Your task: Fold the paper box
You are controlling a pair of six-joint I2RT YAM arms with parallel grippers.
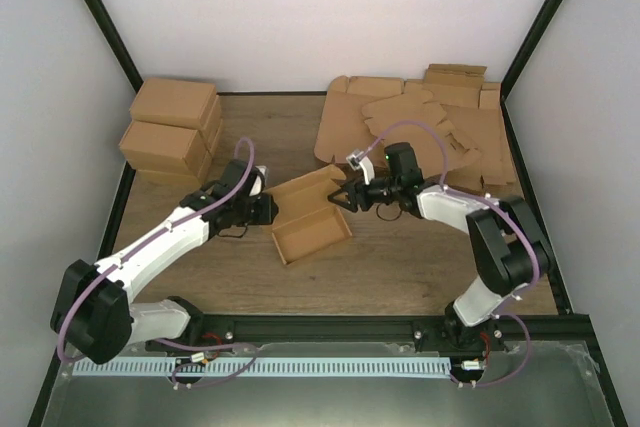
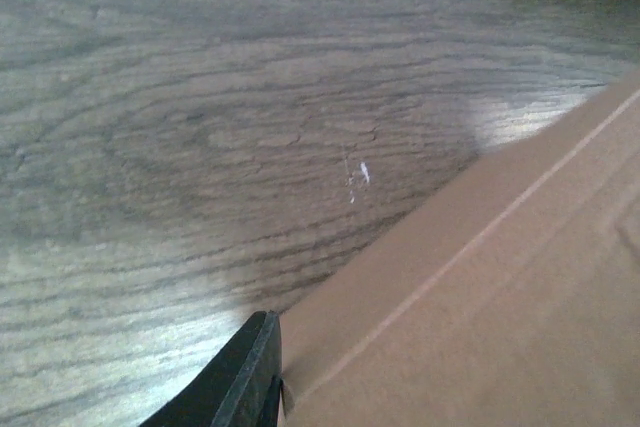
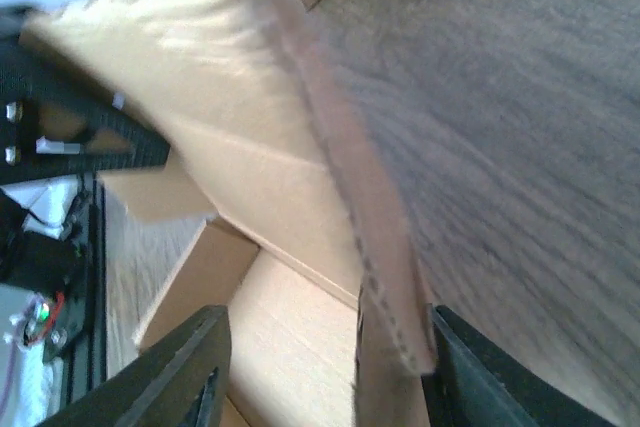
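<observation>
The paper box (image 1: 310,219) lies mid-table as a half-formed shallow brown tray, its lid panel tilted up at the back. My left gripper (image 1: 268,209) is at the box's left end. In the left wrist view one black finger (image 2: 245,379) presses against a cardboard panel (image 2: 500,307); the other finger is hidden behind that panel. My right gripper (image 1: 345,195) is at the box's back right corner. It stands open in the right wrist view (image 3: 328,325), astride an upright cardboard flap (image 3: 385,277). The flap's edge rests against the right finger (image 3: 470,367), and the tray floor (image 3: 290,337) lies below.
Several folded brown cartons (image 1: 172,132) are stacked at the back left. A pile of flat cardboard blanks (image 1: 420,122) lies at the back right. White walls and black frame posts close in the table, and a black rail (image 1: 330,329) runs along the near edge.
</observation>
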